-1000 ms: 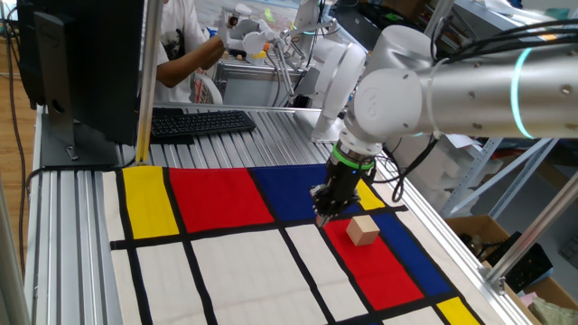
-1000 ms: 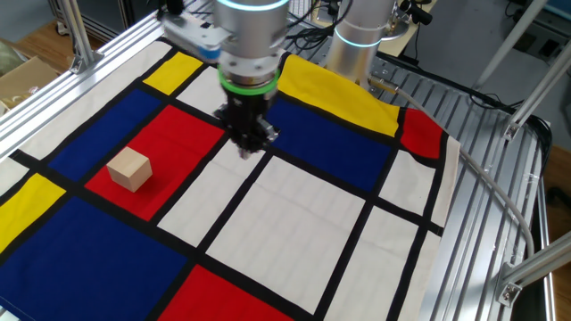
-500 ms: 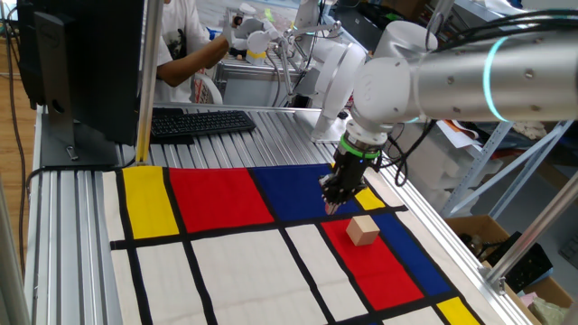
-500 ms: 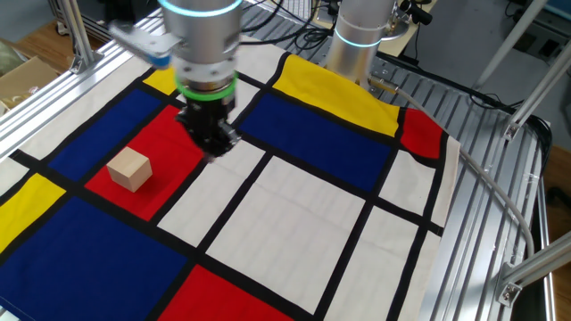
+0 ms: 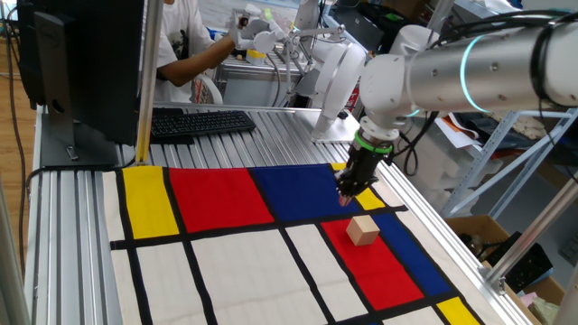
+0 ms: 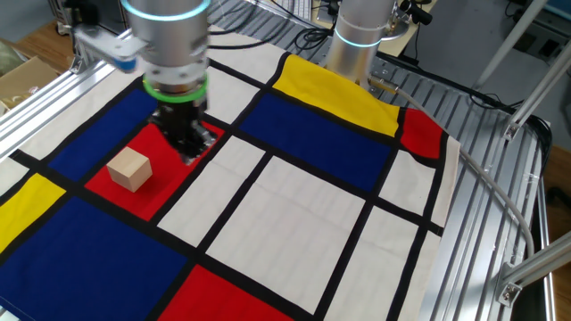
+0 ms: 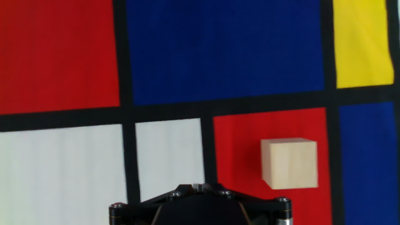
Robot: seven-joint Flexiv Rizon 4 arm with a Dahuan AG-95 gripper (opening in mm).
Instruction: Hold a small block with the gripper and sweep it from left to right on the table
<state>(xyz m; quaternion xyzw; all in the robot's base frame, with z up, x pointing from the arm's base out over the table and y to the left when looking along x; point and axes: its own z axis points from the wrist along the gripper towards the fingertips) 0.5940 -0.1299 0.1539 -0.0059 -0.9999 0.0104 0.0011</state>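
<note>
The small block (image 5: 364, 229) (image 6: 129, 168) (image 7: 289, 163), a light-tan wooden cube, rests on a red rectangle of the cloth-covered table (image 5: 226, 262) (image 6: 294, 205). The black gripper (image 5: 347, 197) (image 6: 190, 158) (image 7: 197, 185), with a green ring above it, hangs shut and empty well above the cloth. It is apart from the block: behind and a little left of it in one fixed view, to its right in the other. In the hand view the block lies to the right of the fingertips, which are pressed together.
A black keyboard (image 5: 199, 122) and a dark monitor (image 5: 81, 63) stand beyond the cloth on the aluminium rails. A person (image 5: 185, 45) works at the back. A second robot's base (image 6: 361, 36) stands at the cloth's far edge.
The shut gripper has travelled across the cloth toward the block, from the blue and white area to the edge of the block's red rectangle. The block has not moved.
</note>
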